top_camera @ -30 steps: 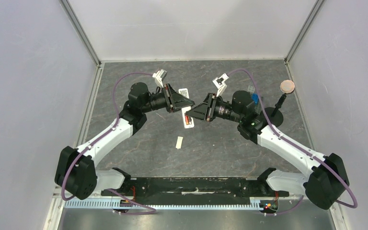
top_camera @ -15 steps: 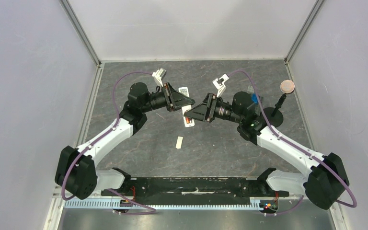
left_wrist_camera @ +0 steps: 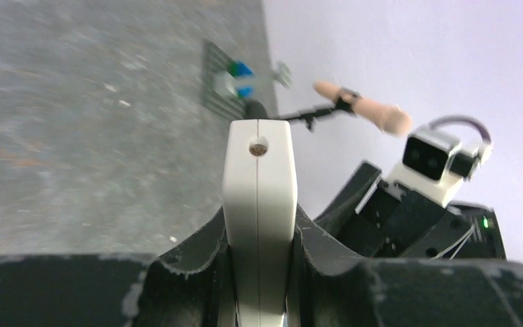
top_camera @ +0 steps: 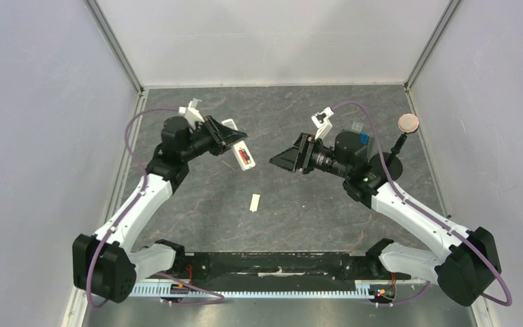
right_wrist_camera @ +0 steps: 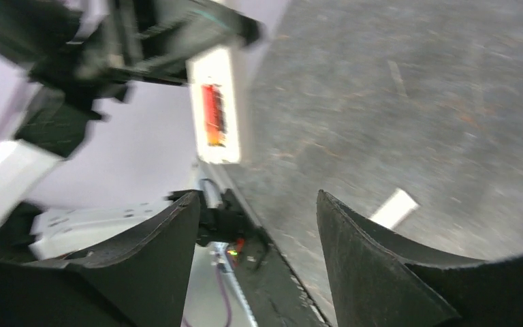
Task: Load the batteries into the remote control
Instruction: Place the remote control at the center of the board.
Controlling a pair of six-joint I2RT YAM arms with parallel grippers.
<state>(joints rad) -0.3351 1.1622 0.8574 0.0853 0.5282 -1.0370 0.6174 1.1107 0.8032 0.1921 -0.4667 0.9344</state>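
Observation:
My left gripper [top_camera: 239, 146] is shut on the white remote control [top_camera: 244, 157] and holds it above the table, left of centre. The left wrist view shows the remote control [left_wrist_camera: 258, 178] edge-on, clamped between the left gripper's [left_wrist_camera: 259, 228] jaws. Its open back compartment faces the right wrist camera, with a red battery [right_wrist_camera: 211, 114] lying inside; a dark strip sits beside it, too blurred to identify. My right gripper [top_camera: 277, 161] hangs apart from the remote, to its right. In the right wrist view the right gripper [right_wrist_camera: 259, 199] is open with nothing between its fingers.
A small white cover piece [top_camera: 255, 202] lies flat on the table in front of both grippers, also visible as the cover piece [right_wrist_camera: 395, 206]. Blue and grey blocks [top_camera: 361, 137] and a round disc on a black stand [top_camera: 408, 122] sit at the back right.
My left arm has swung left and back, carrying the remote away from the right gripper. The right gripper has opened and drawn back slightly to the right.

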